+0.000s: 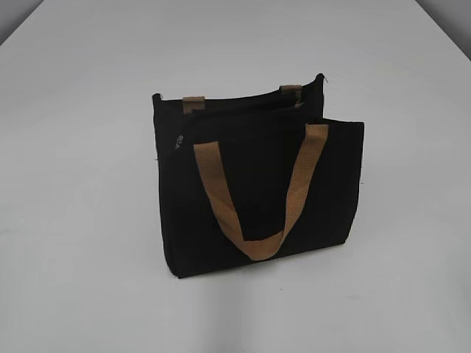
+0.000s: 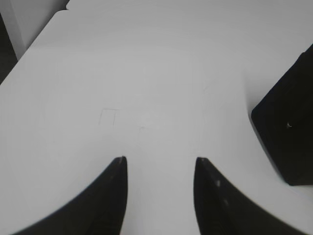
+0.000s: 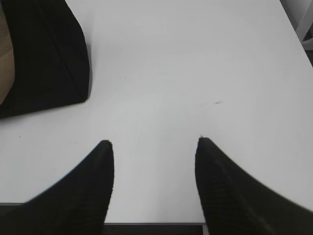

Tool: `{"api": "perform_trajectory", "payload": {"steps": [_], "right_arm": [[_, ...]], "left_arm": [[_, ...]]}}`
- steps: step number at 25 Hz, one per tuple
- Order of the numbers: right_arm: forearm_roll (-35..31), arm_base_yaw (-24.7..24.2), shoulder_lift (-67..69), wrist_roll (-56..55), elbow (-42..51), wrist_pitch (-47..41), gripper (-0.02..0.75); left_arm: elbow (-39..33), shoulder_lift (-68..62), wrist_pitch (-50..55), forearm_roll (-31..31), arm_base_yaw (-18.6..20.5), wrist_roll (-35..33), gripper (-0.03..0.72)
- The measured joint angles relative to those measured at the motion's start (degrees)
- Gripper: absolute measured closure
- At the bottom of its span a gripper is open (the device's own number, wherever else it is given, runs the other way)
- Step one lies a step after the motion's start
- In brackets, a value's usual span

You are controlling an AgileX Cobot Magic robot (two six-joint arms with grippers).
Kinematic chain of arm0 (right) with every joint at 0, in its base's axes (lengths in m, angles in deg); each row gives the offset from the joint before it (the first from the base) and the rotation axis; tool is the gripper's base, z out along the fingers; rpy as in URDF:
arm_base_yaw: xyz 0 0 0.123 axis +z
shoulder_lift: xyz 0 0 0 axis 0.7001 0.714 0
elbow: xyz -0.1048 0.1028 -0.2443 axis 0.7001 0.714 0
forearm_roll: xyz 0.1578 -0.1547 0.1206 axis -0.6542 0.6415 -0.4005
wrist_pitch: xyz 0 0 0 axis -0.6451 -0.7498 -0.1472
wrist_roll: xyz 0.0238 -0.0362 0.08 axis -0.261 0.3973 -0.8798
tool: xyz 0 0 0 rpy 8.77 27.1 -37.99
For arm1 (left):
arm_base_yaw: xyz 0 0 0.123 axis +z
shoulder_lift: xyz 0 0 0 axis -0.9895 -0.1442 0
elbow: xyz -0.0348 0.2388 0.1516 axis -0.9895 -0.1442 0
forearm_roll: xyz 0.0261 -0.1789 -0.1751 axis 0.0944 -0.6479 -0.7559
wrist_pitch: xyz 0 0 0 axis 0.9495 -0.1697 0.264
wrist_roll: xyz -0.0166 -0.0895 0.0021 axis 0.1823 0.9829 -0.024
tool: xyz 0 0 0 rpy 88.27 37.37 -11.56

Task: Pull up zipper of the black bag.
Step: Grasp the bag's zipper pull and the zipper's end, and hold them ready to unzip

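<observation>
Your left pincer (image 2: 159, 164) hung over the white table (image 2: 146, 73) with its fingers part open and nothing between them; the black bag (image 2: 288, 127) stood off to its right. Your right pincer (image 3: 154, 147) was part open too, a little wider, also empty, with the bag (image 3: 44, 58) ahead to its left. The zipper (image 1: 179, 141) sat near the bag's left top corner.

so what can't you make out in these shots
- Zipper: exterior view, only a tiny pale speck at the bag's left top corner; too small to read.
- Far handle: mostly hidden behind the bag's top edge.
- Bag in both wrist views: cut off by the frame edge.
- Left gripper and right gripper: only their fingertips show.
</observation>
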Motion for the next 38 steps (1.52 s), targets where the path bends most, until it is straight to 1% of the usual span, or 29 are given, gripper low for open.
{"api": "perform_trajectory", "payload": {"steps": [27,29,33,36,38], "right_arm": [[-0.3,0.0,0.0,0.0,0.0,0.0,0.320],[-0.7,0.0,0.3,0.0,-0.1,0.0,0.320],[-1.4,0.4,5.3,0.0,-0.1,0.2,0.320],[-1.8,2.2,10.5,1.3,-0.4,0.9,0.320],[-1.9,3.3,13.9,3.8,-1.2,3.3,0.320]], "left_arm": [[0.1,0.0,-0.4,0.0,0.0,0.0,0.349],[0.7,-0.1,-2.5,0.0,0.0,0.0,0.349],[1.3,-2.3,-14.5,-2.3,0.0,-0.1,0.349],[1.3,-7.2,-24.2,-6.0,0.0,-0.3,0.349],[1.3,-12.0,-30.5,-10.6,0.0,-1.3,0.349]]}}
